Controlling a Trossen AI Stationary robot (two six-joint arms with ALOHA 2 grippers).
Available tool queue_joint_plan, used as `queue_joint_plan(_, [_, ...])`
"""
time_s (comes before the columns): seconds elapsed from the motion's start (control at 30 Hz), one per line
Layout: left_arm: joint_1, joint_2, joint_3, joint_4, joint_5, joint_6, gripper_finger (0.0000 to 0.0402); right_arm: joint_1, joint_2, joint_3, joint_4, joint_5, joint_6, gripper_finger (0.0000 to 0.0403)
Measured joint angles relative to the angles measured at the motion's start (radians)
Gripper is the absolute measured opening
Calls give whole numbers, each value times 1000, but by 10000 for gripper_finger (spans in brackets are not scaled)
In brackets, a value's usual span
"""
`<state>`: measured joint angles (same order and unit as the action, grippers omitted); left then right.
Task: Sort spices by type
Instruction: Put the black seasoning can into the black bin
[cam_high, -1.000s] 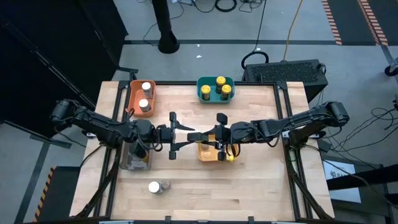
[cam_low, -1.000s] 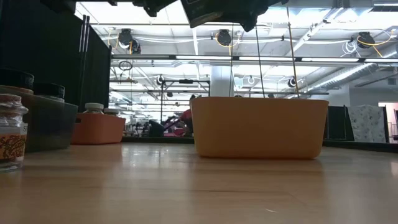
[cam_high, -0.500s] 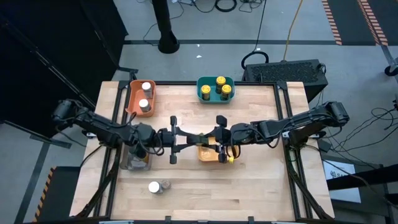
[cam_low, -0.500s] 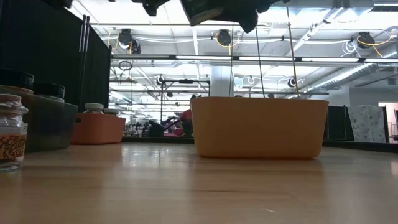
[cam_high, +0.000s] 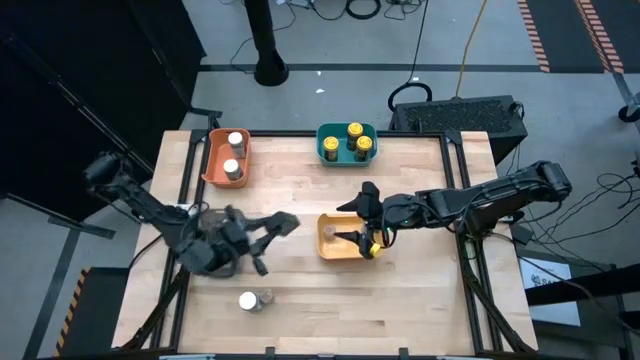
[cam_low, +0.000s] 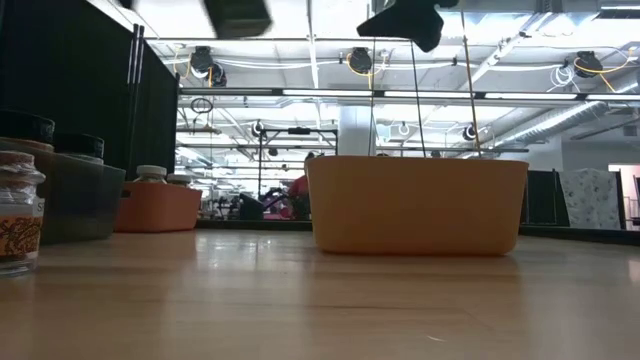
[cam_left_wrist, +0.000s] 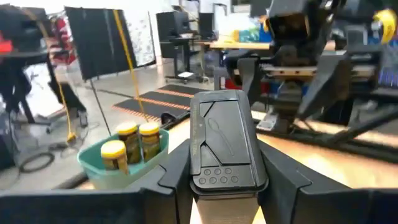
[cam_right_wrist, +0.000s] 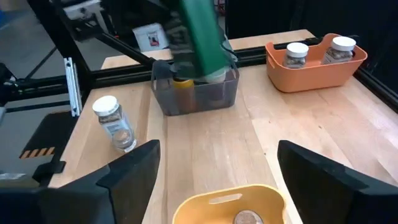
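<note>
My left gripper is shut on a green spice container with a black flip lid. It hangs above the table near the grey bin, which has jars in it. My right gripper stands open over the yellow bin, nothing between its fingers. One jar stands in that bin. Two jars stand on their bases near the table's front edge. My left gripper pinches the container between its two fingers, which lie on its two opposite sides at the black lid end. The lid's top faces the wrist camera. The container's green body is tilted and lifted clear of the table and the bins.
An orange bin with two pale-lidded jars stands at the far left. A teal bin with three yellow-lidded jars stands at the far middle. Bare wood lies between the grey and yellow bins and along the near right.
The two grippers met over the table's middle with the container between them. My right gripper has opened, let go and stayed over the yellow bin. My left gripper has swung toward the left and near edges with the container, turning as it went.
</note>
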<state>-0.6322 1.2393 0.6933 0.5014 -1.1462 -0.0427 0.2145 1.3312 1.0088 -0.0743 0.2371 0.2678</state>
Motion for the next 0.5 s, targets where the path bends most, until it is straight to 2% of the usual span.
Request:
queue_joint_plan(0.23, [-234,24,82,9,-410,-55,134,0,0,0,1,0,0,300])
queue_joint_plan(0.37, [-313,52,146,6,-424,-21,134,-1,0,0,2,0,-1,300])
queue_joint_plan(0.5, [-360,78,150,-1,-416,-1,134,-1,0,0,2,0,-1,300])
